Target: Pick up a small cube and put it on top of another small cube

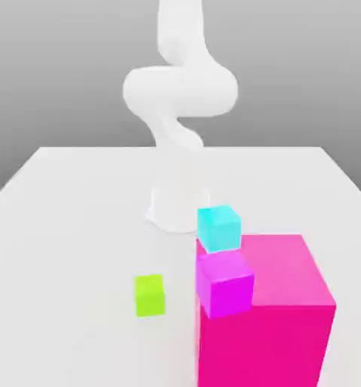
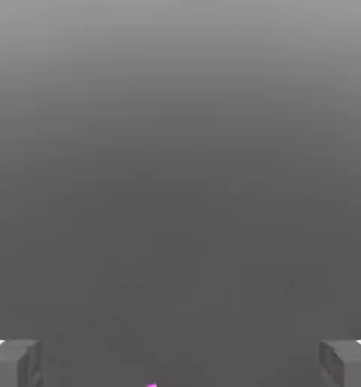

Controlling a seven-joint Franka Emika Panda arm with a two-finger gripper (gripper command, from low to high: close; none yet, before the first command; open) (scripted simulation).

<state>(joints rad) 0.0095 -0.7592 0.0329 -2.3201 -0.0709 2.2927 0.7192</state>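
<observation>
Your pincer point(image 2: 180, 363) is spread wide and holds nothing, looking out over blank grey with a sliver of magenta between its tips. The green cube point(image 1: 149, 295) sits alone on the bench point(image 1: 63, 227), apart from the arm point(image 1: 177, 98); you must descend toward it.

Large magenta block point(image 1: 289, 317) cut off by the exterior view's lower edge, arm point(image 1: 180, 91) cropped at top, cyan cube point(image 1: 219, 227) just behind magenta cube point(image 1: 226, 283).
</observation>
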